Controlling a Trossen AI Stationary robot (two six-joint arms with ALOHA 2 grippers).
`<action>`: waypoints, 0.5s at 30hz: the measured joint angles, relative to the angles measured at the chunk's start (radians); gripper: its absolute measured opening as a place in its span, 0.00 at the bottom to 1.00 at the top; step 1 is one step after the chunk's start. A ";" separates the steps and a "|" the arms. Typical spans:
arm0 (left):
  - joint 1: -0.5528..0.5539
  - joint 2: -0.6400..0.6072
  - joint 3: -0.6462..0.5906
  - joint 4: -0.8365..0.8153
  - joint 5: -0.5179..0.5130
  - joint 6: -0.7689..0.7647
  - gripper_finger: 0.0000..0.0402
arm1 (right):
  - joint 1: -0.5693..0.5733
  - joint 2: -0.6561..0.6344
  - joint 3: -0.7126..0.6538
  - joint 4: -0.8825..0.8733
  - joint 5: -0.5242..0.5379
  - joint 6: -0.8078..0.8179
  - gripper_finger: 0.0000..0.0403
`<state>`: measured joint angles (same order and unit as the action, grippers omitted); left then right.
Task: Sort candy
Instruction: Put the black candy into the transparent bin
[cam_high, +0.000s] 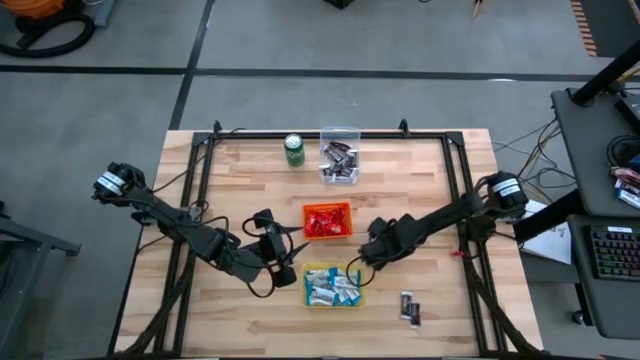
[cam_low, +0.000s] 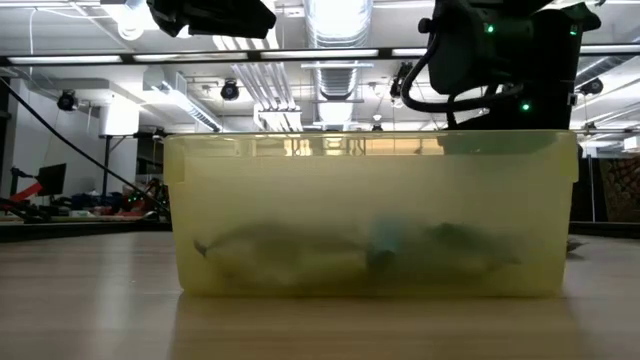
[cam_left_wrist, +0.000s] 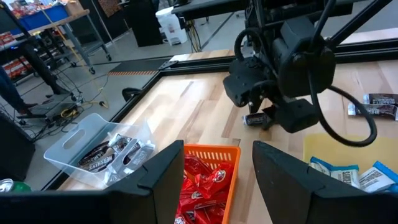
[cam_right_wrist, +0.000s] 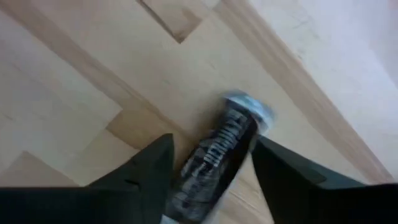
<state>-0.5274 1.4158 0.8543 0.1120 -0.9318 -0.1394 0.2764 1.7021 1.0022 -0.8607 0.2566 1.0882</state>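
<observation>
The right gripper (cam_high: 366, 252) is lowered to the table (cam_high: 240, 170) just right of the yellow bin (cam_high: 357, 298). Its fingers (cam_right_wrist: 140, 171) stand apart, one on each side of a dark-wrapped candy bar (cam_right_wrist: 217, 158); whether they touch the wrapper cannot be determined. The bar lies flat, long axis parallel to the fingers, with its crimped silver end (cam_right_wrist: 247, 106) pointing away from the wrist.

Two more dark bars (cam_high: 409, 308) lie near the table's front right. The left gripper (cam_high: 284, 273) hovers left of the yellow bin, its fingers parted and empty.
</observation>
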 joint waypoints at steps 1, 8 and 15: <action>0.000 0.000 0.000 -0.001 0.000 0.000 0.43 | 0.000 0.004 0.000 0.006 -0.001 -0.005 0.46; 0.000 0.000 0.000 -0.001 0.000 0.000 0.43 | 0.000 0.000 0.000 0.020 -0.003 -0.033 0.11; 0.000 0.000 0.000 0.001 0.000 0.000 0.43 | -0.021 -0.105 -0.004 -0.051 0.027 -0.091 0.03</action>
<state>-0.5274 1.4158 0.8539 0.1129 -0.9318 -0.1394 0.2559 1.5970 0.9977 -0.9119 0.2840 0.9975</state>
